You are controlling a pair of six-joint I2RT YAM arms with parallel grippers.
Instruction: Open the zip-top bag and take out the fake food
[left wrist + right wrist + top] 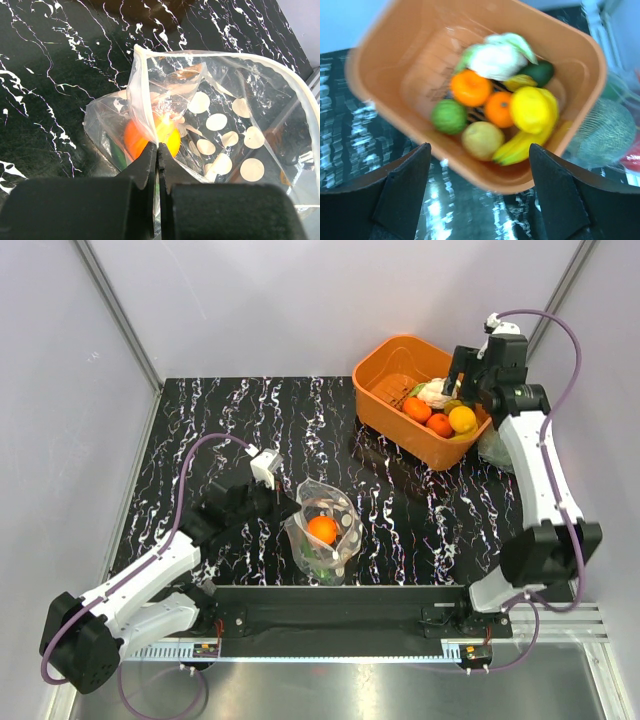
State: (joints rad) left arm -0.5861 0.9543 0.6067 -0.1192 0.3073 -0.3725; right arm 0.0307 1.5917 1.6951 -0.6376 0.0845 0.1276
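Pinching the bag [225, 125] by its rim, left gripper [157, 146] props it open; right gripper [480, 150] gapes empty over basket [405, 65] (orange [322, 529] not out).

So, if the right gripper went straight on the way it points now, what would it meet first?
Probably the toy fruit piled in the orange basket, likely the pale round fruit near the middle; depth is unclear.

One zip-top bag [345, 525], one basket [390, 370], one cauliflower [497, 60].
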